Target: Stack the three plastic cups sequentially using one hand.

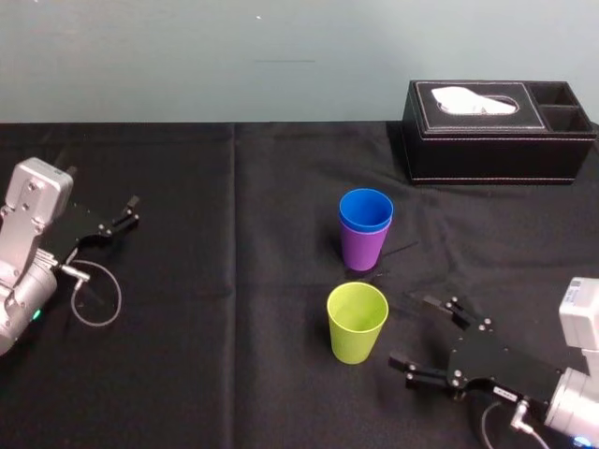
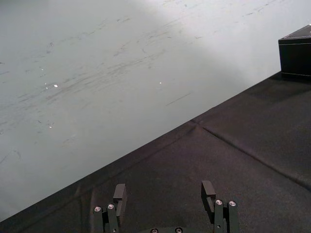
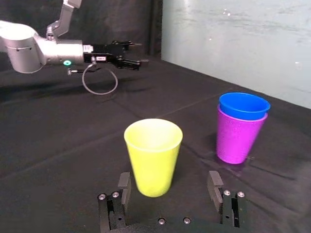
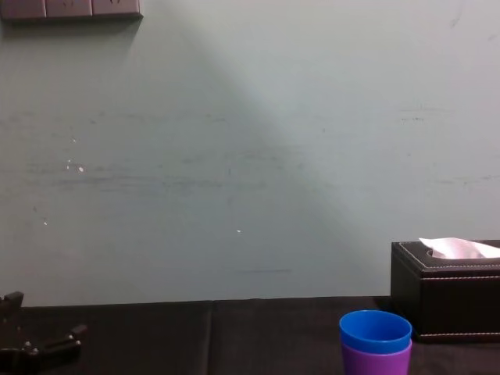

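The blue cup [image 1: 365,209] sits nested in the purple cup [image 1: 363,248], so its lower body is hidden (only the rim band shows). In the chest view the bottom edge cuts off the purple cup's lower part, the right edge crops the tissue box [image 4: 449,301], and the left pincer [image 1: 129,211] is cut at the corner
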Controlling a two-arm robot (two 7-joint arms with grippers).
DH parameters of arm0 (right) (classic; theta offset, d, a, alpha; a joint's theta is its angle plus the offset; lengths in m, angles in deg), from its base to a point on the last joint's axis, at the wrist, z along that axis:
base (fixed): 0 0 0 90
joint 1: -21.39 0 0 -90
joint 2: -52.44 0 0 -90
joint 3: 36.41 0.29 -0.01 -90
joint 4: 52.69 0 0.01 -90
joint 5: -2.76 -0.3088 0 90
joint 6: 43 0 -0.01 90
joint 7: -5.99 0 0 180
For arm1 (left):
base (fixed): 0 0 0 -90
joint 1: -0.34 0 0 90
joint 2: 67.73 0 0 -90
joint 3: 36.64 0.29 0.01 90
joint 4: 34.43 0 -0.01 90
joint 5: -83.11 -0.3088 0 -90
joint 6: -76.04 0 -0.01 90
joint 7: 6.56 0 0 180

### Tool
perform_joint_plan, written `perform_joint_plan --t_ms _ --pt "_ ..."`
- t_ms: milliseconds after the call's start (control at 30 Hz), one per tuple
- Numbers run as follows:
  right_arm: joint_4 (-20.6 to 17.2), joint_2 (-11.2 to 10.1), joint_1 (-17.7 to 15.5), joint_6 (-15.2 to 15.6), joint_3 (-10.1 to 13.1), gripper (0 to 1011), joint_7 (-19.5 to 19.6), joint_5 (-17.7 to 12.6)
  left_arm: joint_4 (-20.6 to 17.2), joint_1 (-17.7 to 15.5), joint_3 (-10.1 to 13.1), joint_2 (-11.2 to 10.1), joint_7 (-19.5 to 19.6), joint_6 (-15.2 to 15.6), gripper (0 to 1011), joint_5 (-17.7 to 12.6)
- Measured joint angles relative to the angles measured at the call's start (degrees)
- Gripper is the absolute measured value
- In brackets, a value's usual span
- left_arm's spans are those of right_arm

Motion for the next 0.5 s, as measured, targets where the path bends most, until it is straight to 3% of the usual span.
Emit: perform_joint_plan --t_ms 500 --pt "1.2 1.6 3.4 1.9 -3.4 1000 0.4 2.0 0.0 0.0 0.0 0.0 0.0 0.0 1011 0.0"
